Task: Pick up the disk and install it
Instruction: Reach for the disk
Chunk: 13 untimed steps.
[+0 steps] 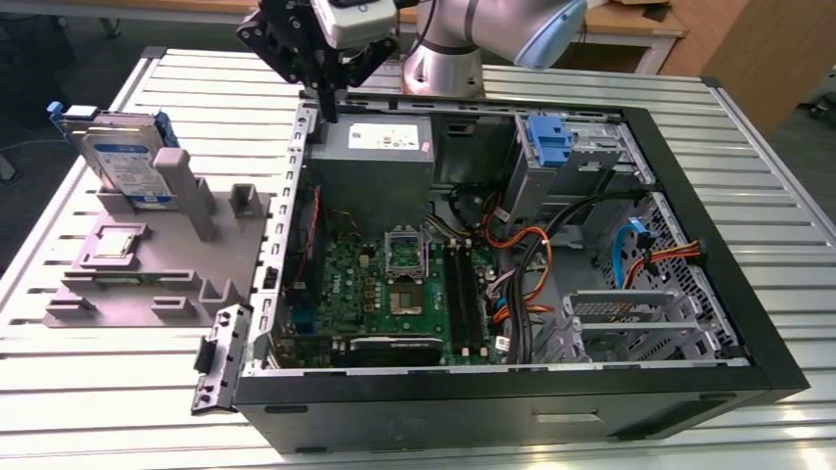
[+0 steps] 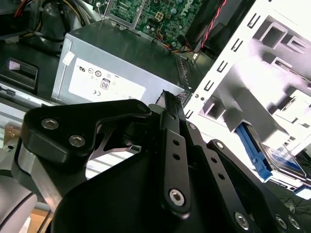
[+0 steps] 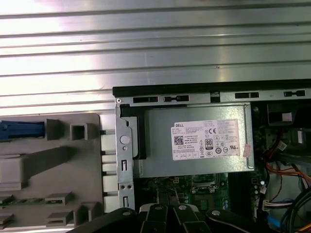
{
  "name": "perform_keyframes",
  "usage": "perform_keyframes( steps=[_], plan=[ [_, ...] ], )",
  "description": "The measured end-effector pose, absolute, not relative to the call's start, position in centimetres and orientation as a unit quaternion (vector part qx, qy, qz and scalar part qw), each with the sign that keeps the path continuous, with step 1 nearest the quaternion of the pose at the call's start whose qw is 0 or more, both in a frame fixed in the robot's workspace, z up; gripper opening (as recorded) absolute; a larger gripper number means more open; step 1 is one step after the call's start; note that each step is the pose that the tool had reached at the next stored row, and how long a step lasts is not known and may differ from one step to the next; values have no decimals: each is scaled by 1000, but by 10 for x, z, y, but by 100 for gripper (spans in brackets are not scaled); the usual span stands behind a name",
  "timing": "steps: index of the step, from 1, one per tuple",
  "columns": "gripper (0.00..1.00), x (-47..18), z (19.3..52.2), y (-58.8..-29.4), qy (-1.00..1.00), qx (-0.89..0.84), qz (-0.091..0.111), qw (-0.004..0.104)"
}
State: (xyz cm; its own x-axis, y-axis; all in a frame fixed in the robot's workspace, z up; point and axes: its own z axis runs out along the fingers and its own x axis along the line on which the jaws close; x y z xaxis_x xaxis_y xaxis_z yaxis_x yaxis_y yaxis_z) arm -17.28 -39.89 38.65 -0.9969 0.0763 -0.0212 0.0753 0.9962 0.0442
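Note:
The disk (image 1: 127, 162), a silver-grey drive with a white-and-blue label in a blue bracket, stands on edge in a grey holder (image 1: 157, 264) on the exterior view's left, outside the computer case. My gripper (image 1: 329, 110) hangs above the case's back left corner, over the power-supply box, well apart from the disk. Its fingers are shut together with nothing between them. In the second wrist view the gripper (image 2: 168, 99) points at the case wall, with the disk (image 2: 279, 160) beyond. The first wrist view looks down past the gripper (image 3: 167, 204), and the disk's blue edge (image 3: 22, 131) lies off to the side.
The open computer case (image 1: 679, 176) lies on a slatted metal table (image 1: 784, 245). Inside are a grey power-supply box (image 1: 372, 152), a green motherboard (image 1: 392, 284), cables, a blue latch (image 1: 549, 142) on the metal bay and a drive cage (image 1: 640, 318).

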Motion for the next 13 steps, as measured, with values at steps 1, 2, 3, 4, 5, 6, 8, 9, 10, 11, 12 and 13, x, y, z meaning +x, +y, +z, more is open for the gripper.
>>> perform_keyframes(
  steps=[1, 2, 3, 4, 5, 6, 8, 9, 10, 11, 12, 13],
  plan=[
    [10, -173, 386, -399, 999, 38, 22, 11],
    [10, -174, 386, -399, 999, 38, 22, 11],
    [10, -174, 386, -399, 999, 38, 22, 11],
    [10, -175, 386, -399, 999, 38, 22, 11],
    [10, -176, 386, -399, 999, 38, 22, 11],
    [10, -176, 386, -399, 999, 38, 22, 11],
    [10, -177, 386, -399, 999, 38, 22, 11],
    [10, -177, 386, -399, 999, 38, 22, 11],
    [10, -178, 386, -399, 999, 38, 22, 11],
    [10, -178, 386, -399, 999, 38, 22, 11],
    [10, -179, 386, -399, 999, 38, 22, 11],
    [10, -179, 385, -399, 999, 38, 22, 11]
  ],
)
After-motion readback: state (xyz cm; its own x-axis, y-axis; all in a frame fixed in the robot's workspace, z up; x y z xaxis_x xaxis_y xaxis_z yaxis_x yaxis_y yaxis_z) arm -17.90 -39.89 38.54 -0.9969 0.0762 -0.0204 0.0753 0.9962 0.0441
